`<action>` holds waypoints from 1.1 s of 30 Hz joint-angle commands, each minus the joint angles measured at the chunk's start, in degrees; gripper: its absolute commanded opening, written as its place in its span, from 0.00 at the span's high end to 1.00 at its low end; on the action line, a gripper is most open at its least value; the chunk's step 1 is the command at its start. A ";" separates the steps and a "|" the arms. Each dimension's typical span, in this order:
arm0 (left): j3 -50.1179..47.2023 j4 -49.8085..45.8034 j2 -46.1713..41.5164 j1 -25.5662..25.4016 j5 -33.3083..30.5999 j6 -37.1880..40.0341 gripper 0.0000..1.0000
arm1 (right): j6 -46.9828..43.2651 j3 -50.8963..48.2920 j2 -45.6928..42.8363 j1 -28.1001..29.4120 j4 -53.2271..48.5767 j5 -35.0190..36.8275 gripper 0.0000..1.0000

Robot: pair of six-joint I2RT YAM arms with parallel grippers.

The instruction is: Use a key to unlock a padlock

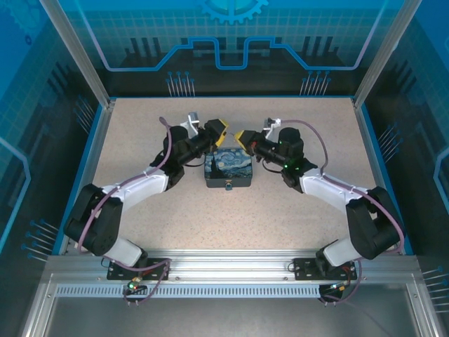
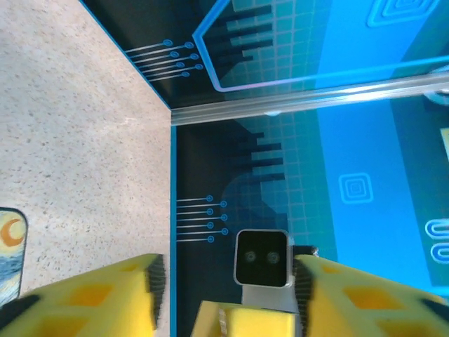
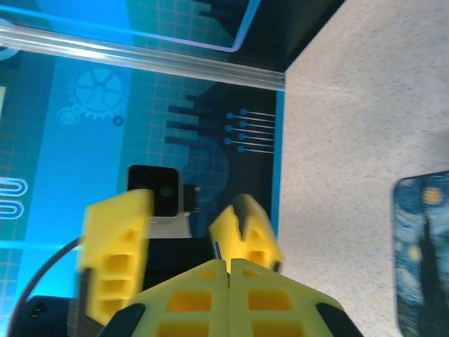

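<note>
The padlock [image 1: 229, 187] looks to be that tiny speck at the near edge of the swirl-painted box [image 1: 226, 167], mid-counter [image 1: 295, 217], and nothing shows it opened, so the unlocking is all ahead. Above the box, the left end effector [image 1: 218, 129] stands released and the right end effector [image 1: 243, 137] is clenched tip to tip; I can't make out a key there. Chunky latticed yellow plastic fingers [image 3: 245, 302], speckled matte counter.

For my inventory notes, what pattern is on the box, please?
The box: swirled dark-blue night sky, yellow moon; top external view.
</note>
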 commanded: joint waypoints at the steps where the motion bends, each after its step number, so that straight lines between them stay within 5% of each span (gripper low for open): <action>1: 0.13 -7.94 -6.76 1.41 0.95 7.29 0.33 | -2.94 -2.09 -2.99 -2.03 -3.30 -1.02 1.00; 6: 3.14 -25.50 -12.49 1.08 2.54 18.59 0.01 | -8.81 -1.72 -3.62 -4.13 -10.76 -3.14 1.00; 14: -4.49 -40.66 -21.56 -5.27 -6.13 30.24 0.01 | -13.28 1.83 2.75 -5.89 -13.47 -6.64 1.00; 22: -20.99 -31.35 -26.66 -9.91 -6.71 34.71 0.01 | -11.52 -0.70 6.71 -5.66 -9.65 -6.91 1.00; 33: -21.81 -20.38 -11.41 -17.04 -12.90 40.49 0.01 | -11.04 -4.98 8.20 -4.21 -7.72 -5.46 1.00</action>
